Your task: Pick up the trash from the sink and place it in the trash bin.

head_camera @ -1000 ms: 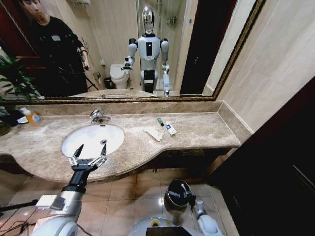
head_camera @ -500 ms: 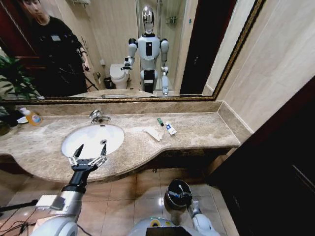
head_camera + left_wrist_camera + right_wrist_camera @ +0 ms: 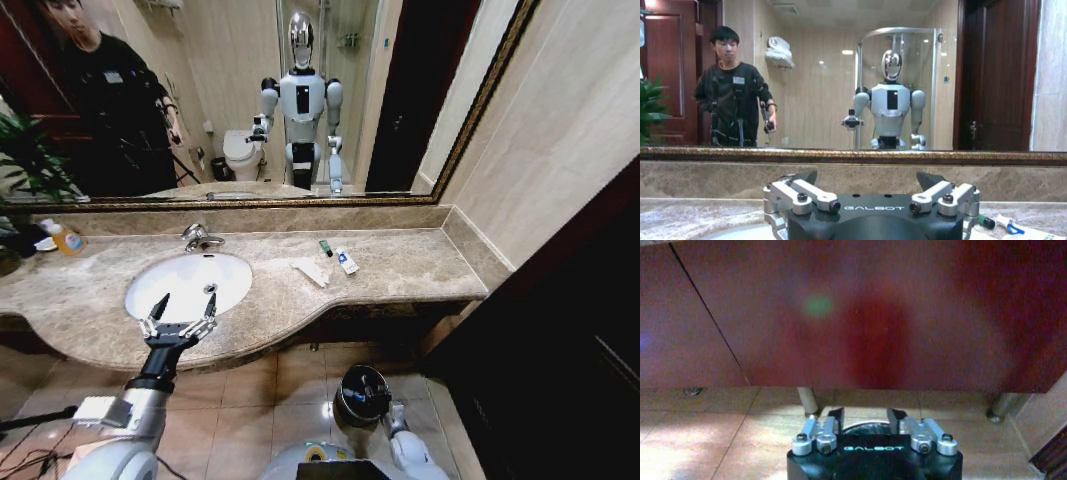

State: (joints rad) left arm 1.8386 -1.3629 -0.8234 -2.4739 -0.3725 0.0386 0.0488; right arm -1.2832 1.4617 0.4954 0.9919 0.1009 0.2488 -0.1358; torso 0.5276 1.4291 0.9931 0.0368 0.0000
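Observation:
The white oval sink (image 3: 190, 278) is set in the beige marble top and nothing lies in the basin. The trash lies on the counter right of it: a flat white wrapper (image 3: 312, 270), a small dark-green piece (image 3: 326, 247) and a white tube with blue marks (image 3: 347, 261), which the left wrist view also catches as the tube (image 3: 1015, 229). My left gripper (image 3: 186, 300) (image 3: 867, 177) hangs open and empty over the basin's front rim. Down by the floor, my right gripper (image 3: 374, 395) (image 3: 863, 412) sits over the dark trash bin (image 3: 342, 400), fingers a little apart, nothing between them.
A chrome tap (image 3: 200, 237) stands behind the basin and a yellow-orange bottle (image 3: 66, 238) at the counter's far left. A dark red cabinet front (image 3: 853, 315) runs under the counter, and dark wood panelling (image 3: 580, 340) closes off the right. The floor around the bin is tiled.
My right gripper has drawn in leftward and lower over the trash bin. The left arm and the bits on the counter have stayed put.

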